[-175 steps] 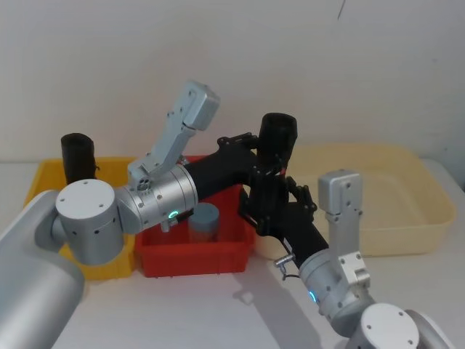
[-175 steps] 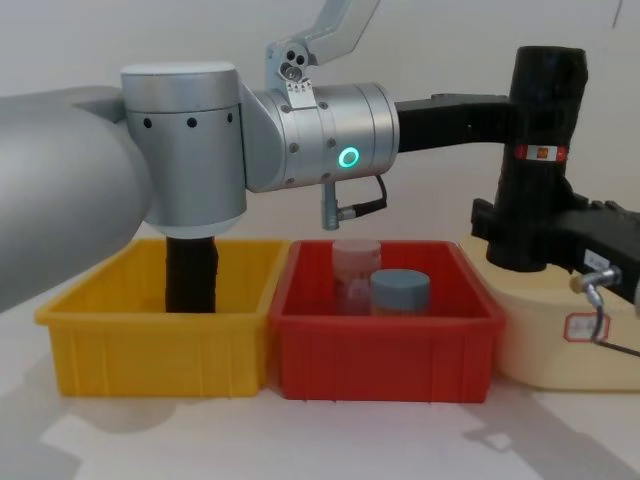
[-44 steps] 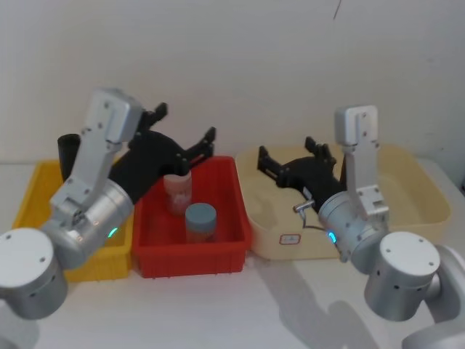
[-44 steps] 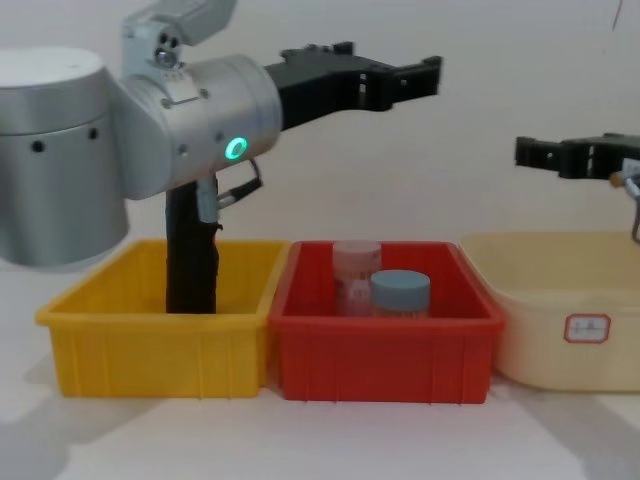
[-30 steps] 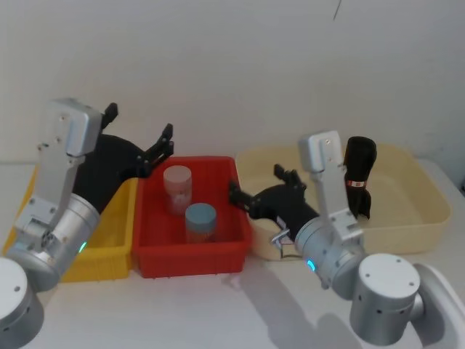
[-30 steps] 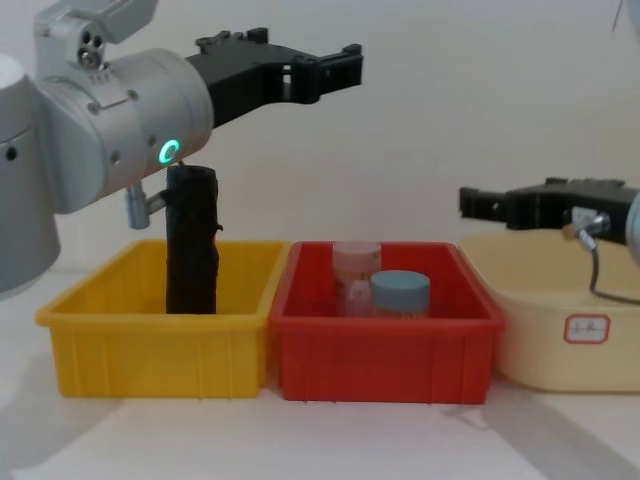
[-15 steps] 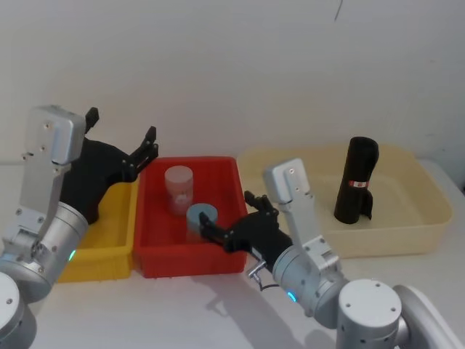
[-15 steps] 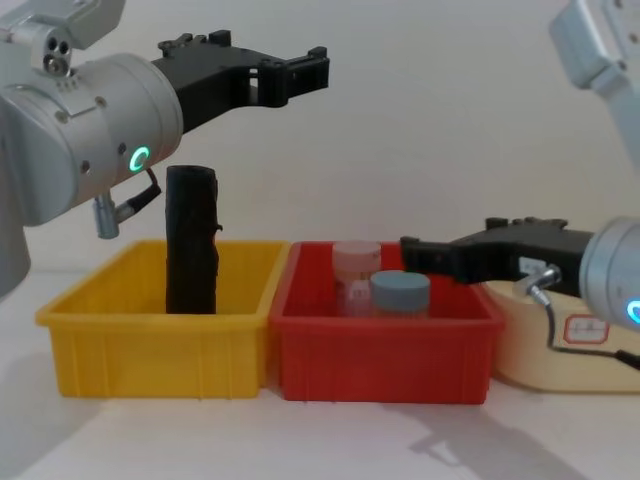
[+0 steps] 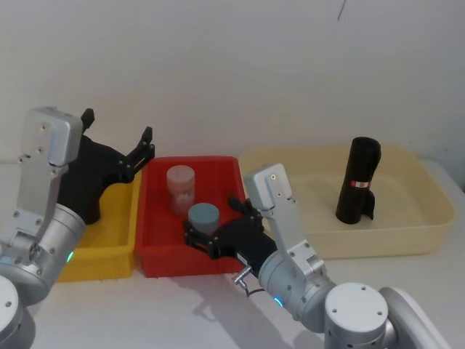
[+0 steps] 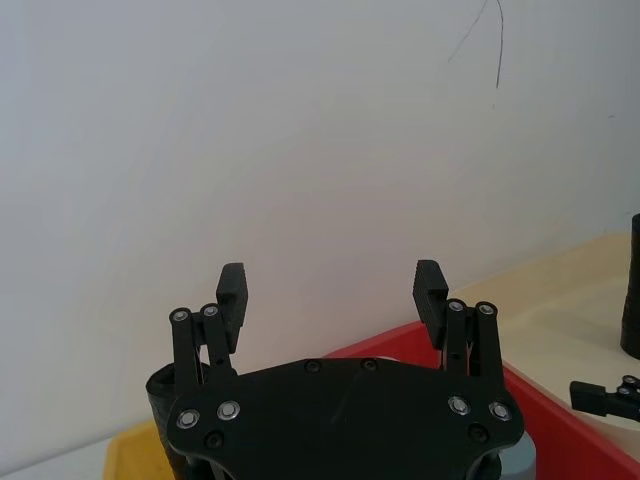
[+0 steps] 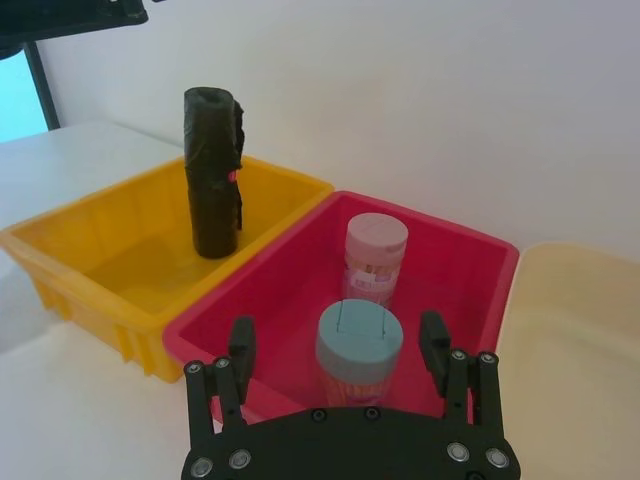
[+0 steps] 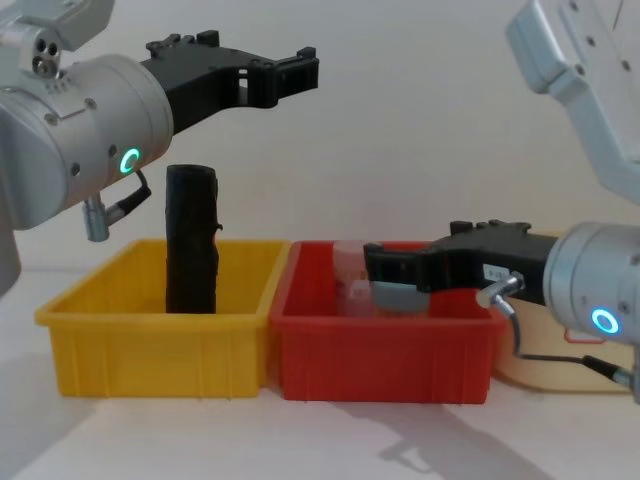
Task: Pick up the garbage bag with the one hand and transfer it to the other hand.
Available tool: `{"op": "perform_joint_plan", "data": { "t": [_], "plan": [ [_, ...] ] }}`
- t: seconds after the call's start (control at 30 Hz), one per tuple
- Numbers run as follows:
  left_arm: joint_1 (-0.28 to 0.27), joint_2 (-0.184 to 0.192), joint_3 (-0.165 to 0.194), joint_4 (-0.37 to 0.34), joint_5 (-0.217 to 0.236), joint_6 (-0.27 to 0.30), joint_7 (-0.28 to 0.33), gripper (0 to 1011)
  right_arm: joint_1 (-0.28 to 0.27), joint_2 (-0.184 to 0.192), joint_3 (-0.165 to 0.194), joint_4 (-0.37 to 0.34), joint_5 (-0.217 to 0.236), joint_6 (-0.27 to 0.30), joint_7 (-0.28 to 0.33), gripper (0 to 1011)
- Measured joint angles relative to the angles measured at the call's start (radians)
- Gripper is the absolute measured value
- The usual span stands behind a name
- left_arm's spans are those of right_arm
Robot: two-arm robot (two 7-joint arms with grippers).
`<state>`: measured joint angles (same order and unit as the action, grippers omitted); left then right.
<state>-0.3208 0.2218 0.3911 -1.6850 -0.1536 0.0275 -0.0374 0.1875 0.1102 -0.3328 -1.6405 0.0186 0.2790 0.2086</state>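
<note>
Garbage bag (image 9: 357, 178) stands upright in cream tub (image 9: 407, 240), right of tub ctr, at bench (image 9: 145, 305) right side; nothing touches it. Right end effector (image 9: 212, 222) is well apart from it, low over red bin (image 9: 156, 254) front edge, prongs spread, empty, right by blue-lid jar (image 9: 203, 215); can't tell if touching. Pink-lid jar (image 9: 180, 187) sits behind that. Left end effector (image 9: 118, 127) hangs high over yellow bin (image 9: 109, 251) w/ prongs apart, holding nothing, above plain black roll (image 12: 190, 240).
</note>
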Motion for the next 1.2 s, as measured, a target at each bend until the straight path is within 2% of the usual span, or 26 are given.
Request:
{"op": "perform_joint_plan", "data": {
  "t": [0.6,1.2],
  "plan": [
    [0.005,0.001,-0.003,-0.005,0.003,0.001,0.005,1002,0.061,-0.037,-0.006,0.103,-0.012,0.01,0.0,1000],
    [0.007,0.001,-0.003,-0.006,0.003,0.001,0.007,1001,0.122,-0.068,0.008,0.204,-0.016,0.013,-0.01,1000]
  ]
}}
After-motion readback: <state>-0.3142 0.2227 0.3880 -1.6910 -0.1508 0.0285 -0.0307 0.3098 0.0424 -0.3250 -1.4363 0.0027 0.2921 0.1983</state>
